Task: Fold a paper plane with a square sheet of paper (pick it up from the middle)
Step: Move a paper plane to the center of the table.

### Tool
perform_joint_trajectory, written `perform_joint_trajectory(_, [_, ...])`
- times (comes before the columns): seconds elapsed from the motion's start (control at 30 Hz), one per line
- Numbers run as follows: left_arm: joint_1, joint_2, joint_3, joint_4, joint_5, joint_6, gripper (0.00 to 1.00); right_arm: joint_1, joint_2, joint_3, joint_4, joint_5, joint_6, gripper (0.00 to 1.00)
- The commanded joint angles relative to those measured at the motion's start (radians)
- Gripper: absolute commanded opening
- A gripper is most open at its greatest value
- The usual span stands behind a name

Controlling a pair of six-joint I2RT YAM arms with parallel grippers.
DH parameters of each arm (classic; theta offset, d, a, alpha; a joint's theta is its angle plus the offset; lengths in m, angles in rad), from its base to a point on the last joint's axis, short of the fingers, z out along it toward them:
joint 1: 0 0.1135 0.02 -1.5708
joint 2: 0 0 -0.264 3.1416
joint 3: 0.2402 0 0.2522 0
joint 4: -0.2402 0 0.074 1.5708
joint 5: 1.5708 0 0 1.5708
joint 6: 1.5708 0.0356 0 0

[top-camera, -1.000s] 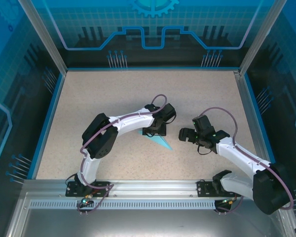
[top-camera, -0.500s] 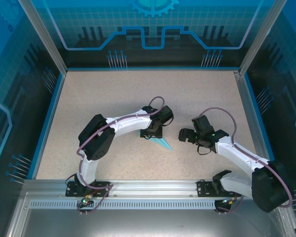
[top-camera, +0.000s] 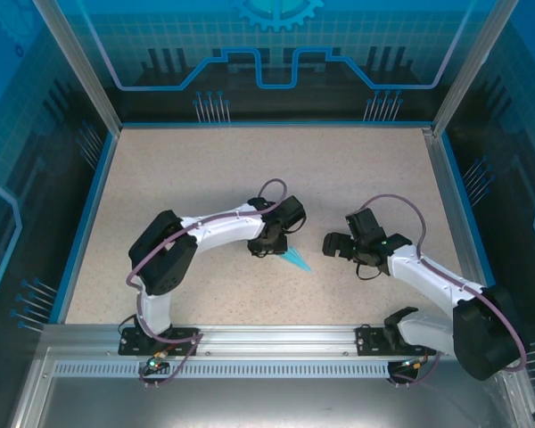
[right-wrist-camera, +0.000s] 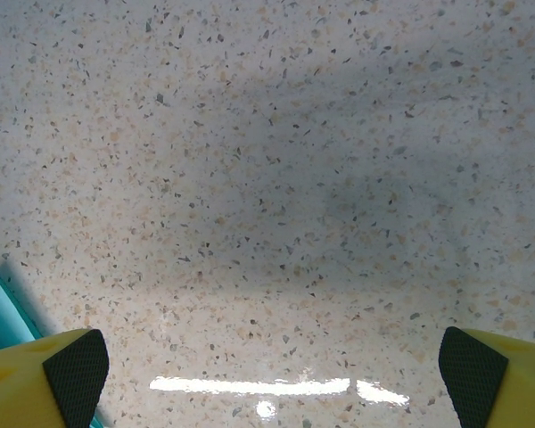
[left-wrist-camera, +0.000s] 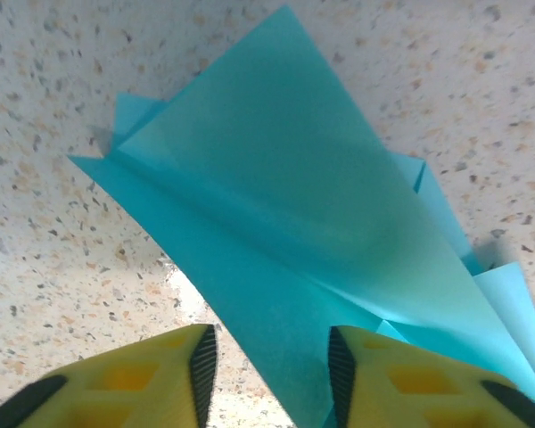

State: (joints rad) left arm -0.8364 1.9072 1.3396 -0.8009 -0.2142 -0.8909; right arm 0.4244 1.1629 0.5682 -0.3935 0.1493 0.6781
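The folding looks largely done: what lies on the speckled table [top-camera: 205,169] is no flat square but a paper plane [top-camera: 296,259], a slim cyan dart with stacked layers. The left wrist view shows the paper plane [left-wrist-camera: 285,223] with a long crease down its body and loose flaps fanning at its 4 o'clock side, so the wings seem formed but not sharply pressed. What is left, as a judgement, is to tighten the creases or lift the finished plane; whether every fold is complete cannot be told, since the arm hides part of it from above. From above the plane sits just near of the table's middle, at about 5 o'clock from the left gripper [top-camera: 272,242] and at 8 o'clock from the right gripper [top-camera: 333,243], between the two. Its long axis runs from 10 o'clock to 4 o'clock, with the narrow tip toward 4 o'clock, facing the near right corner. The left gripper [left-wrist-camera: 269,374] stands at a narrow gap, at the far-left end of the plane; one pad looks to be against the paper, while bare table shows between the other pad and the paper's edge, so it is not clamped. The right gripper [right-wrist-camera: 274,379] is spread wide over bare table, holding nothing, with a sliver of cyan at its 8 o'clock.
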Motion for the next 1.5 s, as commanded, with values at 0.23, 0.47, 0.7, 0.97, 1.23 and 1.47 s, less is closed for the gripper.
perform_joint_trajectory(0.23, [-0.006, -0.085, -0.080, 0.096, -0.004, -0.097, 0.18, -0.022, 0.020, 0.010, -0.001, -0.013, 0.014, 0.99])
perform_joint_trajectory(0.47, [-0.001, -0.140, -0.073, 0.090, -0.033, -0.055, 0.11, -0.023, 0.011, 0.015, -0.008, -0.019, 0.017, 0.99])
perform_joint_trajectory(0.7, [0.054, -0.250, -0.101, 0.216, 0.102, 0.094, 0.02, -0.023, -0.031, 0.024, 0.001, -0.069, 0.018, 0.98])
perform_joint_trajectory(0.97, [0.132, -0.295, -0.166, 0.445, 0.417, 0.210, 0.01, -0.024, -0.114, 0.013, 0.040, -0.145, 0.034, 0.98])
perform_joint_trajectory(1.23, [0.180, -0.217, -0.229, 0.583, 0.517, 0.177, 0.01, -0.021, -0.159, -0.014, 0.104, -0.232, 0.046, 0.93])
perform_joint_trajectory(1.47, [0.217, -0.149, -0.311, 0.729, 0.570, 0.128, 0.00, 0.058, -0.053, 0.015, 0.154, -0.274, 0.038, 0.73])
